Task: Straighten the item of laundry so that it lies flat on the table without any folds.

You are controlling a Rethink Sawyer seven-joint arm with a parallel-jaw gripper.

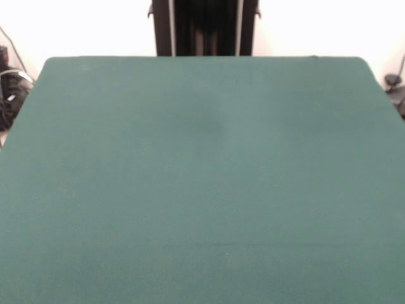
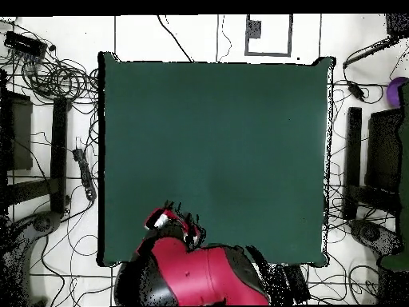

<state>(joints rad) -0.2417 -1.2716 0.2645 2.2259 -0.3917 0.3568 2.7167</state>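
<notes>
The table (image 1: 202, 177) is a large dark green cloth surface that fills the front view. The overhead view shows the same table (image 2: 216, 144) as a green rectangle. The item of laundry is out of view in both views. The red and black arm (image 2: 200, 276) is drawn back at the bottom of the overhead view. Its gripper (image 2: 174, 222) end hangs over the table's lower part, a little left of centre. From above I cannot make out whether the gripper is open or shut. The front view shows no gripper.
Tangled black cables (image 2: 60, 80) lie on the white floor left of the table in the overhead view. Dark stands (image 2: 57, 152) and equipment (image 2: 383, 152) flank both sides. A purple object (image 2: 395, 89) sits at the right edge.
</notes>
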